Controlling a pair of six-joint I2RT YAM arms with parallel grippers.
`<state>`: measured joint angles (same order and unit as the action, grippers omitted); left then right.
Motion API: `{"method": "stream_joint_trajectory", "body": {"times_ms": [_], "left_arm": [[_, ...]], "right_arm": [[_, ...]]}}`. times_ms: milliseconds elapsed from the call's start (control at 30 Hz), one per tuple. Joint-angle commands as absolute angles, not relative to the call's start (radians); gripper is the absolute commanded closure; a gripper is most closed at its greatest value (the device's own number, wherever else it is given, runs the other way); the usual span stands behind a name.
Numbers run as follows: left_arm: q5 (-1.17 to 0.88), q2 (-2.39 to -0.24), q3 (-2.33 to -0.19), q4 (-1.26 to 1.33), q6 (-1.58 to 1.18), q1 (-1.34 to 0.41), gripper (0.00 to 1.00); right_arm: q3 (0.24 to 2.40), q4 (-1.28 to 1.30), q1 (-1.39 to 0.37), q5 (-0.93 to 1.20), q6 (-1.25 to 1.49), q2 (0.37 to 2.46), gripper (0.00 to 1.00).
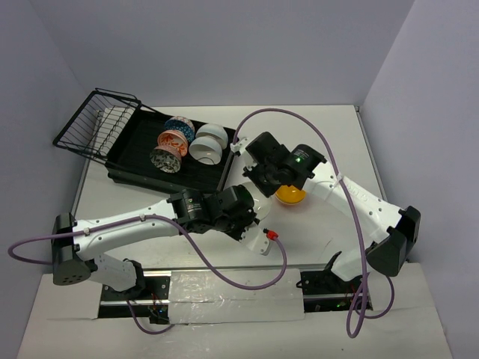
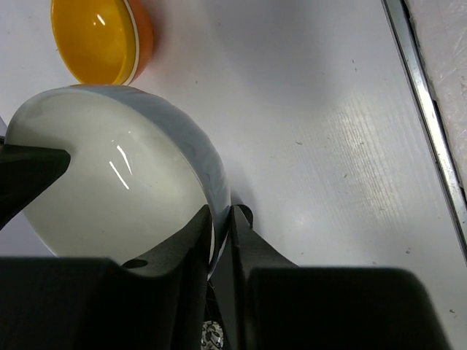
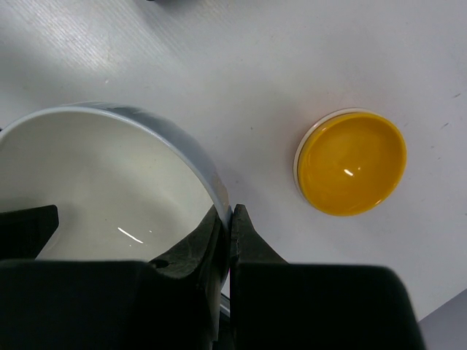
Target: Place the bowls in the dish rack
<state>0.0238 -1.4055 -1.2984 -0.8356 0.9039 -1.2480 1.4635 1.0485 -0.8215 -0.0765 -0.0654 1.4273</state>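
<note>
My left gripper [image 2: 222, 211] is shut on the rim of a white bowl [image 2: 109, 182] with a grey outside. My right gripper [image 3: 230, 211] is shut on the rim of a like white bowl [image 3: 95, 175], apparently the same one. In the top view both grippers [image 1: 251, 209] [image 1: 258, 183] meet mid-table and mostly hide it. A yellow bowl [image 1: 290, 196] with an orange outside sits on the table beside them and shows in both wrist views [image 2: 95, 36] [image 3: 352, 162]. The black dish rack [image 1: 198, 178] at the far left holds blue-patterned [image 1: 179, 127], pink-patterned [image 1: 172, 140], grey-patterned [image 1: 165, 158] and two white bowls [image 1: 206, 146].
The rack's black wire basket [image 1: 97, 120] sticks out over the table's far left corner. Purple cables loop over both arms. A metal rail [image 2: 427, 109] runs along the table's near edge. Grey walls close in the table on three sides.
</note>
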Motion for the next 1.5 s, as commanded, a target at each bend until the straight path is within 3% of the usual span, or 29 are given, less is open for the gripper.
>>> {"method": "stream_joint_trajectory", "body": {"times_ms": [0,133,233,333,367,467,567,933,1167,1467], "left_arm": [[0.009,-1.41,-1.344,-0.838,0.916,-1.253,0.81],[0.009,-1.411,-1.35,-0.845,0.914,-1.253,1.0],[-0.014,-1.411,-1.359,-0.85,0.91,-1.253,1.0],[-0.012,-1.413,-1.358,-0.851,0.907,-1.253,1.0],[-0.011,-1.411,-1.355,-0.851,0.904,-1.253,1.0],[-0.02,-1.407,-1.347,-0.847,0.899,-1.253,1.0],[-0.026,-1.401,-1.341,-0.844,0.893,-1.253,1.0],[-0.081,-1.342,-1.223,-0.724,0.789,-1.23,1.0],[-0.149,-1.214,-1.092,-0.417,0.592,-1.14,1.0],[-0.158,-0.98,-0.855,0.228,-0.119,-0.898,1.0]], "right_arm": [[1.47,1.037,-0.831,-0.055,-0.08,1.385,1.0],[1.466,1.032,-0.833,-0.049,-0.086,1.385,1.0],[1.46,1.032,-0.833,-0.035,-0.095,1.387,0.97],[1.45,1.026,-0.831,-0.031,-0.094,1.384,0.74],[1.447,1.025,-0.833,-0.028,-0.097,1.381,0.58],[1.436,1.023,-0.833,-0.031,-0.1,1.379,0.36],[1.437,1.025,-0.833,-0.025,-0.104,1.373,0.24],[1.517,0.94,-0.816,-0.159,-0.029,1.243,0.0],[1.499,0.738,-0.796,-0.42,0.055,1.05,0.0],[1.309,0.563,-0.707,-0.496,0.178,0.859,0.0]]}}
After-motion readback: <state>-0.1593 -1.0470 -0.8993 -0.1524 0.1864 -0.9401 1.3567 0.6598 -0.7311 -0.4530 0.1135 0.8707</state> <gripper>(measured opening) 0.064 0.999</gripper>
